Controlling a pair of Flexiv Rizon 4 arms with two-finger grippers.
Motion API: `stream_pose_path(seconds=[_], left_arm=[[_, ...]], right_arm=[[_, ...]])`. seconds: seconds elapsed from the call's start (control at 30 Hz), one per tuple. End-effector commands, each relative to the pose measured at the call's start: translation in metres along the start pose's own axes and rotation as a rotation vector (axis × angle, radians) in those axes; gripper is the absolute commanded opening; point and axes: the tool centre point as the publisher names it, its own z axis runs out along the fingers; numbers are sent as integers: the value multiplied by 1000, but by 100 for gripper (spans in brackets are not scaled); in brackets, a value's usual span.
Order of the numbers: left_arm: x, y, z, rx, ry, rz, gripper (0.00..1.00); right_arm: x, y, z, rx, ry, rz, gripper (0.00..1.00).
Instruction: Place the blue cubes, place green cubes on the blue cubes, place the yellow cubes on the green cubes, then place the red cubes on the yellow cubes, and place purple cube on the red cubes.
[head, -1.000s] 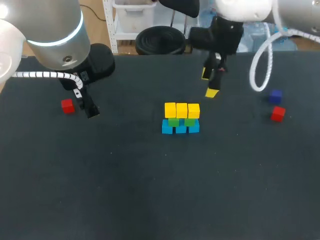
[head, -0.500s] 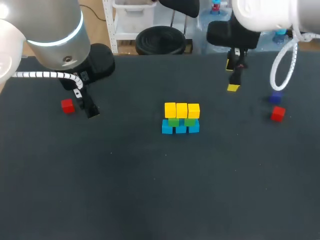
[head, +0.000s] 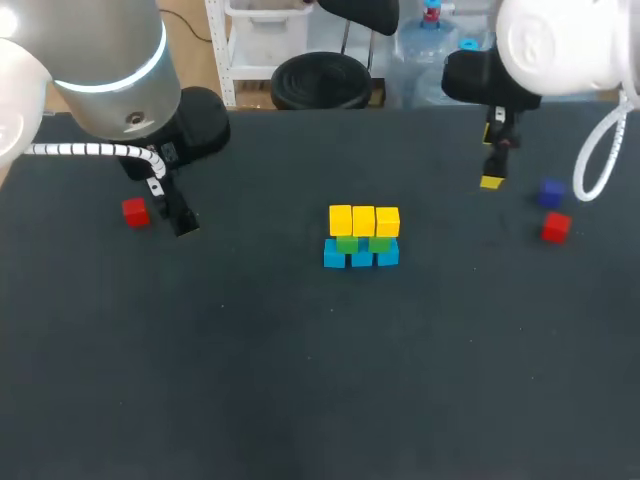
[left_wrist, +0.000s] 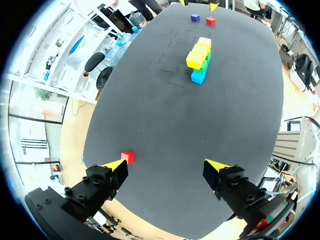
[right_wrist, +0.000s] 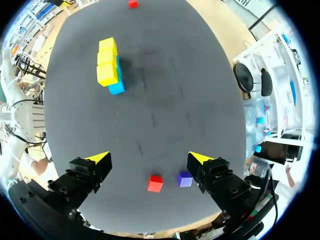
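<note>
A stack stands mid-table: three blue cubes (head: 361, 256) at the bottom, two green cubes (head: 348, 243) on them, three yellow cubes (head: 363, 220) on top. One red cube (head: 135, 212) lies at the left, beside my left gripper (head: 180, 222), which is open and empty. In the left wrist view that red cube (left_wrist: 127, 157) sits just ahead of one fingertip of the left gripper (left_wrist: 166, 166). Another red cube (head: 556, 228) and a purple cube (head: 550, 193) lie at the right. My right gripper (head: 491, 160) hangs open and empty to their left; in its wrist view the red cube (right_wrist: 155, 183) and purple cube (right_wrist: 184, 179) lie between its fingers (right_wrist: 149, 158).
The black table (head: 300, 380) spreads wide around the stack, with bare surface at the front and between the stack and both grippers. Its far edge runs just behind the right gripper.
My right arm has swung to the right and back, away from the stack toward the red and purple cubes. The left arm and all cubes have stayed put.
</note>
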Motion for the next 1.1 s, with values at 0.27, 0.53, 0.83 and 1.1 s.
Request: stream_pose_path(seconds=[0.27,0.53,0.83,1.1], left_arm=[[1,1,0,2,-3,2,100],[1,1,0,2,-3,2,100],[1,1,0,2,-3,2,100],[1,1,0,2,-3,2,100]], right_arm=[[23,12,16,-12,19,76,100],[49,20,30,-9,-21,148,100],[85,20,31,28,-80,173,100],[101,22,22,54,-57,212,100]])
